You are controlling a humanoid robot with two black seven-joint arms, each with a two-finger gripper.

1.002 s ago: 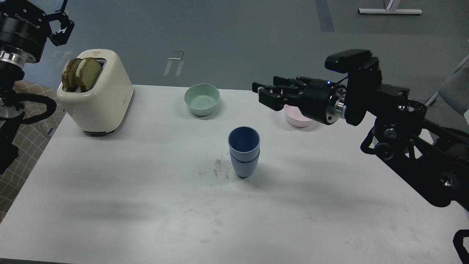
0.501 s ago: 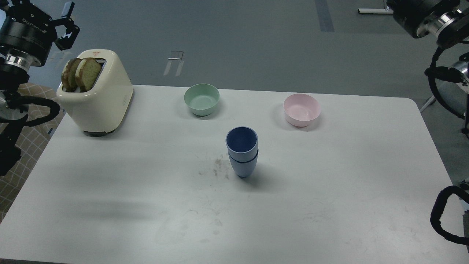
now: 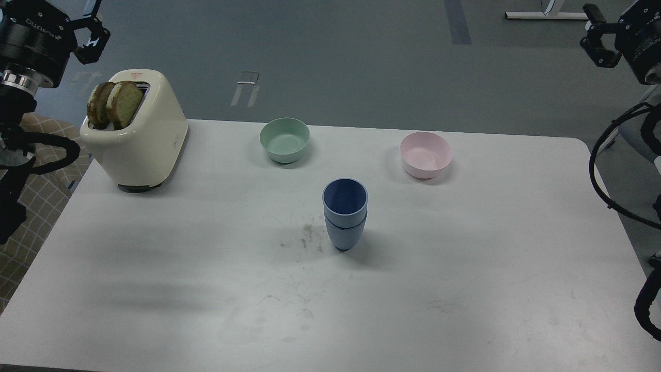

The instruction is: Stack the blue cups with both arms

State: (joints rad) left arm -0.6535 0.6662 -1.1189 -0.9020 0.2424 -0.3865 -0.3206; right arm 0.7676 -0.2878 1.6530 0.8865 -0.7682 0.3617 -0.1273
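Observation:
The two blue cups [image 3: 345, 214] stand upright near the middle of the white table [image 3: 465, 268], one nested inside the other, the upper one's dark inside showing. My left gripper [image 3: 95, 23] is raised at the top left, above and behind the toaster, far from the cups; its fingers stand apart and hold nothing. My right gripper [image 3: 595, 30] is raised at the top right, off the table's far right corner, its fingers apart and empty.
A cream toaster [image 3: 138, 135] with two bread slices stands at the back left. A mint-green bowl [image 3: 284, 140] and a pale pink bowl [image 3: 425, 154] sit behind the cups. Black cables hang at the right edge [image 3: 609, 170].
My right arm has pulled away from above the pink bowl up to the top right corner. The left gripper has hardly moved. The stacked cups stay in place.

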